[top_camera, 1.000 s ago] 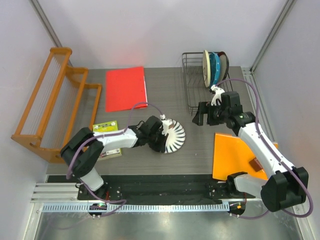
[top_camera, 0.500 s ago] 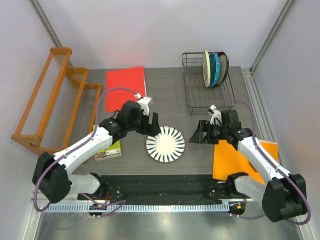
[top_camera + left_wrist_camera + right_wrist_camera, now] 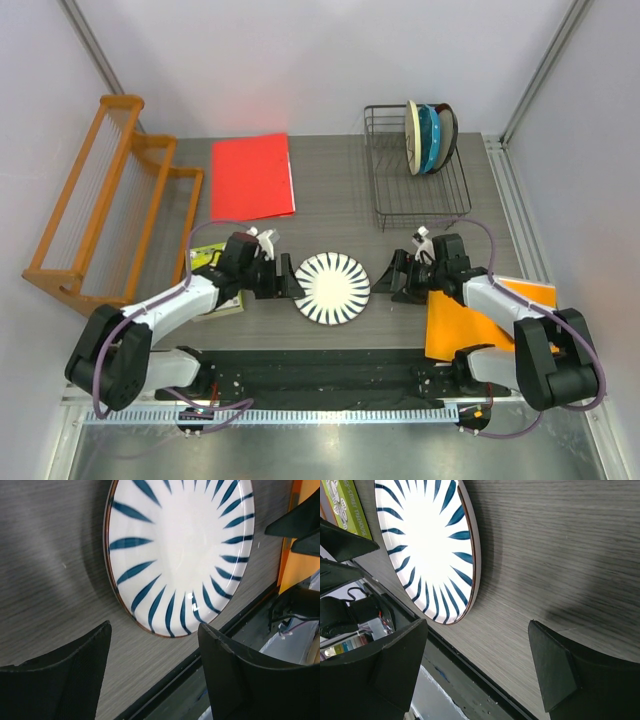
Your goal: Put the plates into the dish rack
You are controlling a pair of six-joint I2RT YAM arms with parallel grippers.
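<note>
A white plate (image 3: pixel 332 287) with dark radial petals lies flat on the table near its front edge, also seen as the plate (image 3: pixel 182 545) in the left wrist view and the plate (image 3: pixel 427 545) in the right wrist view. My left gripper (image 3: pixel 288 283) sits low just left of it, open, nothing between its fingers; the left gripper (image 3: pixel 155 630) points at the plate's rim. My right gripper (image 3: pixel 392 283) is open just right of the plate; the right gripper (image 3: pixel 477 625) holds nothing. The black wire dish rack (image 3: pixel 424 213) at the back right holds three upright plates: cream (image 3: pixel 411 135), blue (image 3: pixel 428 140), dark-rimmed (image 3: pixel 446 128).
An orange wooden slatted rack (image 3: pixel 100 210) stands at the left. A red sheet (image 3: pixel 252 177) lies behind the plate, an orange sheet (image 3: pixel 470 320) under my right arm, a green booklet (image 3: pixel 208 256) under my left arm. The black rail (image 3: pixel 320 365) runs along the table's front edge.
My left gripper has let go of the petal plate, which now lies flat; the left arm swung back and returned low on its left. My right arm came down from the rack to the plate's right.
</note>
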